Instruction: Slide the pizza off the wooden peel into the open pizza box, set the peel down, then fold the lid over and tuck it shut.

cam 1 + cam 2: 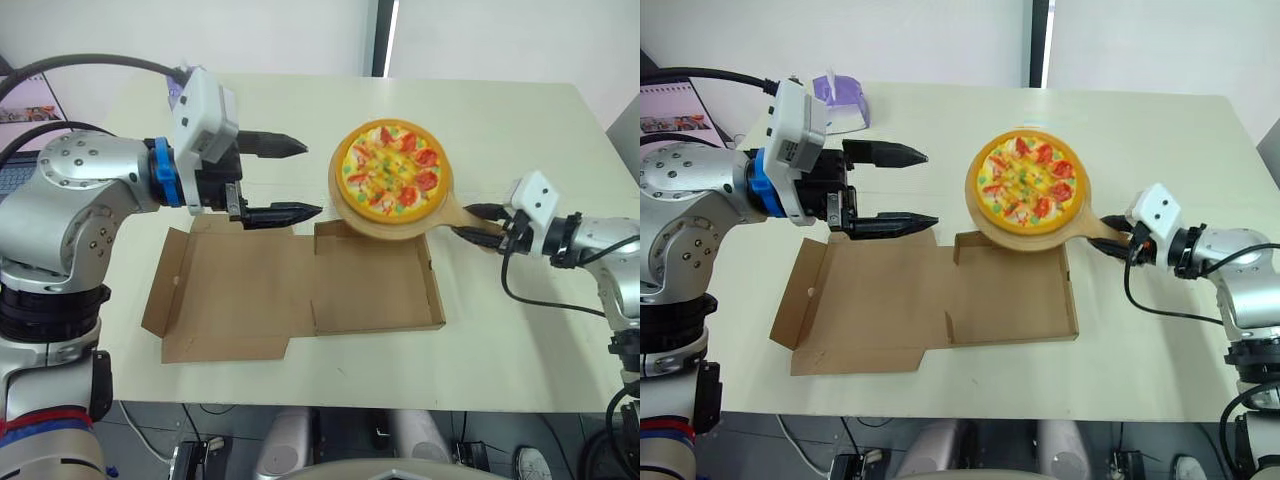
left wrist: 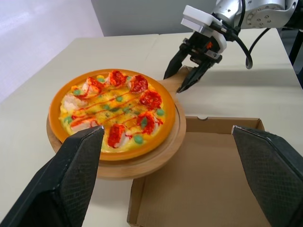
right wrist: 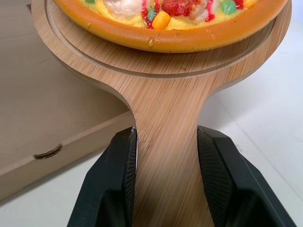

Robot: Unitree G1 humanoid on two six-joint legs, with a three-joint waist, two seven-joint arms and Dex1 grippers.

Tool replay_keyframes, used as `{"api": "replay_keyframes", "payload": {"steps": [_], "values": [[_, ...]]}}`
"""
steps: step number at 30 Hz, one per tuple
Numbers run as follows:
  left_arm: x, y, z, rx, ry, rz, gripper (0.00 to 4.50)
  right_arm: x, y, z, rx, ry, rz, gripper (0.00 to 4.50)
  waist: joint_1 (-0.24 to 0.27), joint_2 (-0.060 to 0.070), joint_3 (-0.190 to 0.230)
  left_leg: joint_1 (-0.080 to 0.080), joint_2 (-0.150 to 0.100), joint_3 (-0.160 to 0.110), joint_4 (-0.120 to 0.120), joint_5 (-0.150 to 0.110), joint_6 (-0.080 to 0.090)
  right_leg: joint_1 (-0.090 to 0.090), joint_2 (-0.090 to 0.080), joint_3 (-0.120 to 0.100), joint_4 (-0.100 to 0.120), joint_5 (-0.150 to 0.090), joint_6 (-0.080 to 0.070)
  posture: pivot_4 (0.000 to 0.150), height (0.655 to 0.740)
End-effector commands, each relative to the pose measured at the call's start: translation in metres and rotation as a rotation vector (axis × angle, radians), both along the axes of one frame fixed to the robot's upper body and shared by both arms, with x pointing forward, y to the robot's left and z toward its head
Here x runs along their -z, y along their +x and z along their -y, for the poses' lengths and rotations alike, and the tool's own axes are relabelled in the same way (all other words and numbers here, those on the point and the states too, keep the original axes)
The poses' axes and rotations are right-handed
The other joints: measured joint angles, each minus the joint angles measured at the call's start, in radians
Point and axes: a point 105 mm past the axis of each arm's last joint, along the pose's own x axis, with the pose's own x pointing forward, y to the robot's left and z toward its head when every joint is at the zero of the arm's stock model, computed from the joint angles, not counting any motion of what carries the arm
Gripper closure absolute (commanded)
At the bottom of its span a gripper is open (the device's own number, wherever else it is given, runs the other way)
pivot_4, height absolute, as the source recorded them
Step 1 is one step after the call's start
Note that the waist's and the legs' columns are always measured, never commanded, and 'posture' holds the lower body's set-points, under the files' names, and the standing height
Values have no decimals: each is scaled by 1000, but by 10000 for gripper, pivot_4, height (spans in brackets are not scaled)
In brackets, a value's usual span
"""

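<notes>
— Pale table (image 1: 500, 130) under us. Our right gripper (image 1: 478, 222)?
— Clamped on the wooden peel (image 3: 165, 94) handle. The pizza (image 1: 390, 168) sits on it, over the open pizza box (image 1: 370, 290), at its far edge.
— Left gripper (image 1: 312, 178)?
— Spread wide, empty, by the lid (image 1: 230, 290).

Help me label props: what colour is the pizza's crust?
Orange round pizza crust, best in left wrist view.
</notes>
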Motion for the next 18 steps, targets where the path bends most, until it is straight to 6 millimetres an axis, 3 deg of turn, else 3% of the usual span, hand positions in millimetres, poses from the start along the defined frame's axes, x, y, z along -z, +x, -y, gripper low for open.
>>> {"api": "replay_keyframes", "payload": {"steps": [1, 18], "values": [[-7, -9, 2, 16, -2, 35, 0, -27, -2, -6, -47, -4, 137, 29202, 0, 0, 0, 0, 0, 0, 0, 0, 0, 0, 0, 0, 0, 0, 0, 1500, 7400], [-4, -9, -3, 7, 18, 23, 0, -26, -1, -3, -71, -27, 237, 29202, 0, 0, 0, 0, 0, 0, 1, 0, 0, 0, 0, 0, 1, 0, 0, 1500, 7400]]}}
